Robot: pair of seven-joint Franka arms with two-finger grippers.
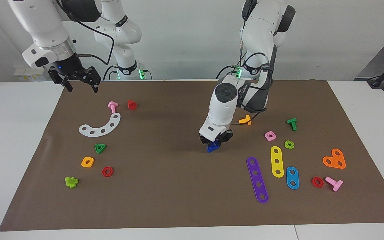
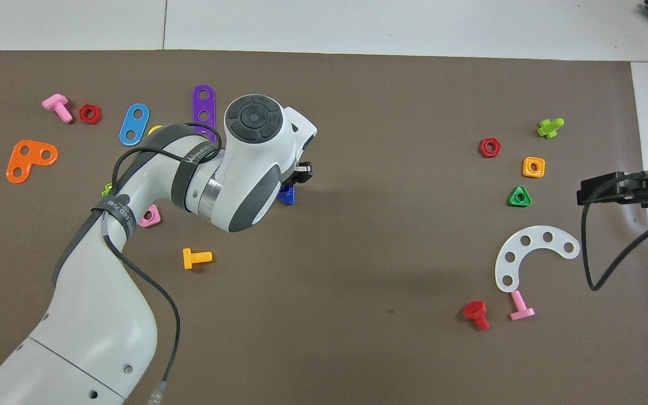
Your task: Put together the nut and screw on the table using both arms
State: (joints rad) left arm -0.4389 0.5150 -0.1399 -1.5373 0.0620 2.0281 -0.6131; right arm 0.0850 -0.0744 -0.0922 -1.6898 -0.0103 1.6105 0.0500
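Observation:
My left gripper (image 1: 215,142) is down at the middle of the brown mat (image 1: 165,200), shut on the blue nut (image 1: 216,144). The nut sits directly on or just over the blue screw (image 1: 210,149); the two blue pieces merge and I cannot tell whether they touch. In the overhead view the left arm's wrist covers most of it, and only a blue corner of the screw (image 2: 287,194) shows beside the left gripper (image 2: 299,174). My right gripper (image 1: 76,80) waits open and empty in the air over the middle of the mat's edge at the right arm's end, also seen as the right gripper (image 2: 602,189).
Toward the left arm's end lie a purple strip (image 1: 257,180), yellow strip (image 1: 277,161), blue link (image 1: 292,177), pink square nut (image 1: 270,135) and orange screw (image 1: 245,120). Toward the right arm's end lie a white arc (image 1: 100,126), green triangular nut (image 1: 100,148) and orange square nut (image 1: 87,162).

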